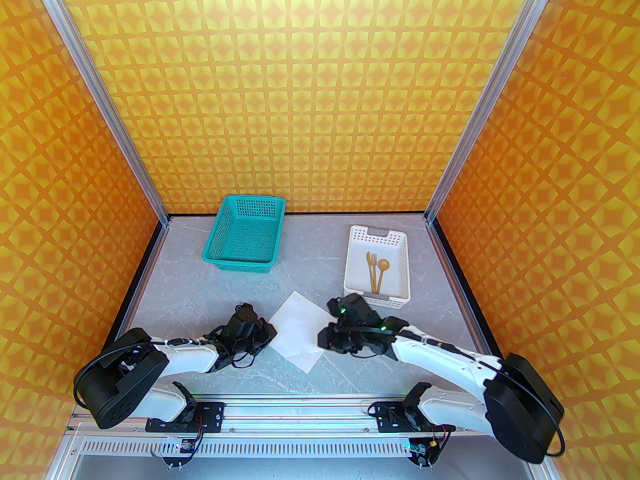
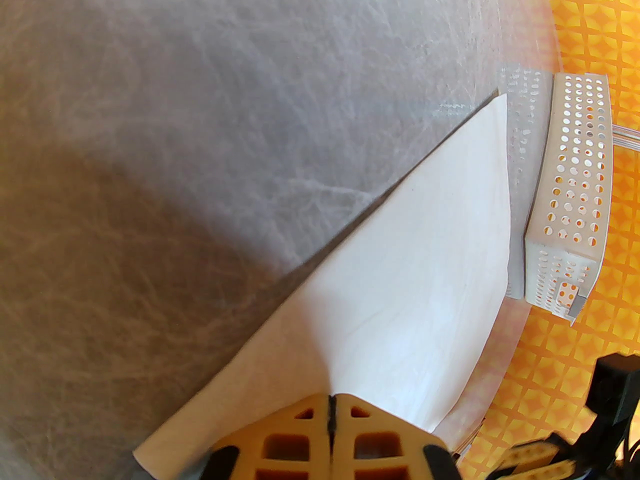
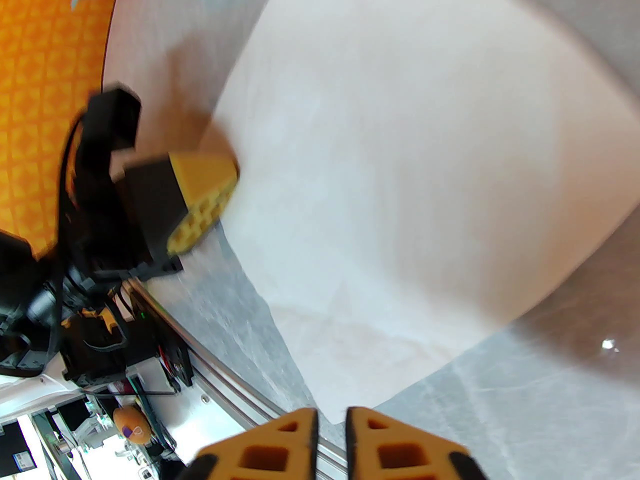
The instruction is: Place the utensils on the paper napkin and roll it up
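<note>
Nearest the camera, the metal rail runs across the table's near edge with both arm bases bolted to it. From the left base, the left arm reaches inward to the left gripper. Its tan fingers are pressed flat together on the left corner of the paper napkin, with nothing caught in the seam between them. The napkin lies as a diamond on the grey table, between the two grippers with one corner pointing away from the arms. At its right corner is the right gripper. Its jaws are drawn in to a narrow slit, and the tip of the napkin's near corner lies on the table beyond the fingertips. The wrist view there is blurred, but the paper is not pinched. Farther back on the left, an empty teal basket stands near the rear wall. To its right, well apart from it, stands a white perforated basket. The wooden fork and spoon lie side by side inside it, handles toward the arms.
</note>
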